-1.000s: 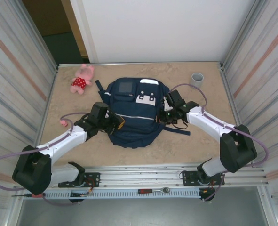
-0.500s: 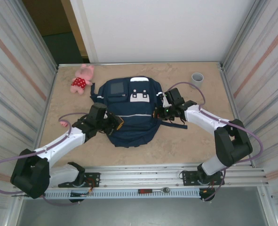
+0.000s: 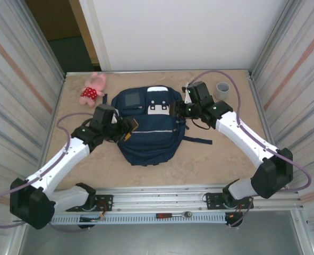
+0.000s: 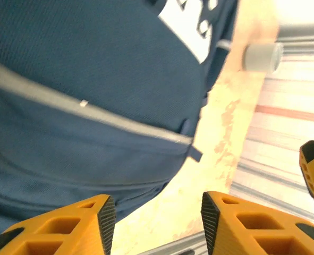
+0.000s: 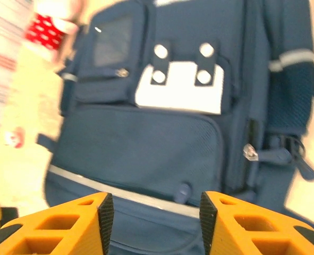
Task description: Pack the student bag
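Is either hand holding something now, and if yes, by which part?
Nothing is held. The left hand and the right hand are open, with empty gaps, next to the student bag.

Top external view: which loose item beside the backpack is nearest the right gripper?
The grey cup, standing near the far-right corner close to the right gripper; the pink plush toy lies beside the backpack, far left.

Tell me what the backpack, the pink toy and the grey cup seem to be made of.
The student bag: woven navy fabric, matte, with a fine weave showing and pale reflective stripes. The pink toy: probably plush, with a soft rounded outline and a red dotted outfit. The grey cup: likely plastic, smooth and matte, but too small to be sure.
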Controlling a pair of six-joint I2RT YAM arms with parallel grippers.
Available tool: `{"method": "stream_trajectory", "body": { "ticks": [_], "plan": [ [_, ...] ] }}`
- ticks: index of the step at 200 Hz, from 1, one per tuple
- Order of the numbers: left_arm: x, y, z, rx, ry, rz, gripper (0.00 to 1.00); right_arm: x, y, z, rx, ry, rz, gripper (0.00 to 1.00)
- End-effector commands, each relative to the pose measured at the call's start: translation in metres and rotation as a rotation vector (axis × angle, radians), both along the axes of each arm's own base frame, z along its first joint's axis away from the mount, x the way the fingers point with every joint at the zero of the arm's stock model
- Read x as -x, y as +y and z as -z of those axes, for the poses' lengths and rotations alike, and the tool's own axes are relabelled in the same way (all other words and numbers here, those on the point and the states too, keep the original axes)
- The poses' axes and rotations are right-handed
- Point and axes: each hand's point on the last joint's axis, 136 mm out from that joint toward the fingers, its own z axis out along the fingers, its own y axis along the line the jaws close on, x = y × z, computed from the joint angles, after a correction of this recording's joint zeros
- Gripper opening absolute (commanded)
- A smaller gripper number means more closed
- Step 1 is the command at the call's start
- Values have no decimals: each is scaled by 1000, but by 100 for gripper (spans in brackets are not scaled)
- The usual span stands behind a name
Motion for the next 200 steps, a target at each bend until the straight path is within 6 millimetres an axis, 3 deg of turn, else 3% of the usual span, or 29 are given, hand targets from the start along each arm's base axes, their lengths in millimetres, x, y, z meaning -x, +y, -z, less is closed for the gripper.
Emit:
{"method": "stream_trajectory", "body": {
  "ticks": [1,28,47,78,98,125,163,184,200],
  "plan": [
    [-16,19,-1,-80,-34,5,47,-4,18,12,-26,43,-51,45],
    [-44,30,13,-146,-59,22,46,-13,45,34,-79,83,-106,45],
    [-50,24,40,-170,-14,68,46,-9,58,72,-111,155,-164,45],
    [-29,30,117,-280,123,103,44,4,35,170,-27,329,-61,45],
    [-7,32,156,-337,203,136,44,22,22,208,-2,404,-14,44],
    [23,15,176,-362,248,197,44,47,9,219,29,433,9,44],
    [48,-16,175,-360,241,250,45,81,-21,217,93,453,56,43],
    [41,-26,158,-380,188,283,46,94,-35,210,106,448,82,44],
    [29,-30,132,-378,123,290,49,94,-38,188,90,408,76,46]
  ]
}}
